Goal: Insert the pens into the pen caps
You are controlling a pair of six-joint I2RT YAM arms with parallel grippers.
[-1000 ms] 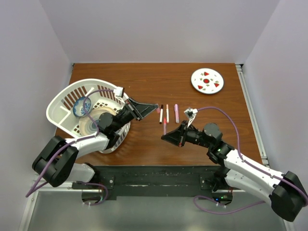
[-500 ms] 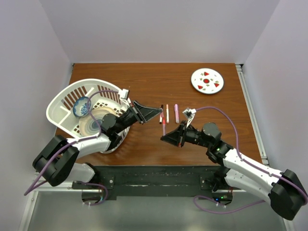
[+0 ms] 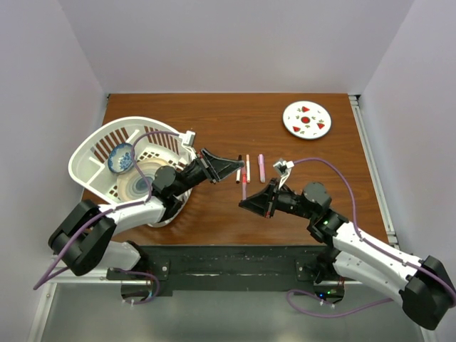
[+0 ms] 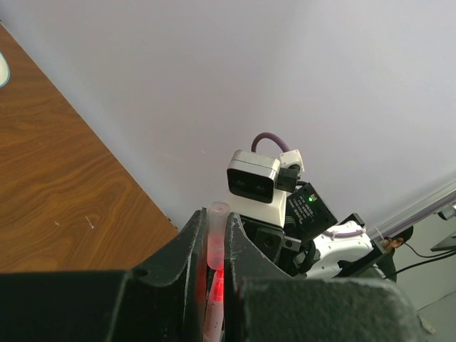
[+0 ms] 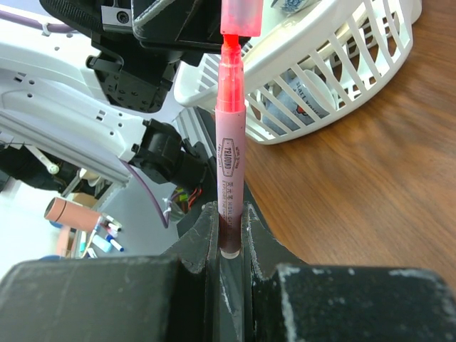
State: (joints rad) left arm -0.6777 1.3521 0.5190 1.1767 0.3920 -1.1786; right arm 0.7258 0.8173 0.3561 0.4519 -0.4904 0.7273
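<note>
My left gripper is shut on a translucent pink pen cap, held above the table. My right gripper is shut on the lower end of a pink-bodied pen and points it at the cap. The pen's red tip sits at the cap's open mouth, and the cap also shows in the right wrist view. Three more pens lie side by side on the table: a white one with black ends, a white one with a red end and a pink-lilac one. Other loose caps are not visible.
A white slatted basket holding a blue bowl and a plate stands at the left, also showing in the right wrist view. A round white plate with red spots lies at the back right.
My left gripper has moved right with the cap until it meets the tip of the pen. My right gripper has held the pen almost still.
</note>
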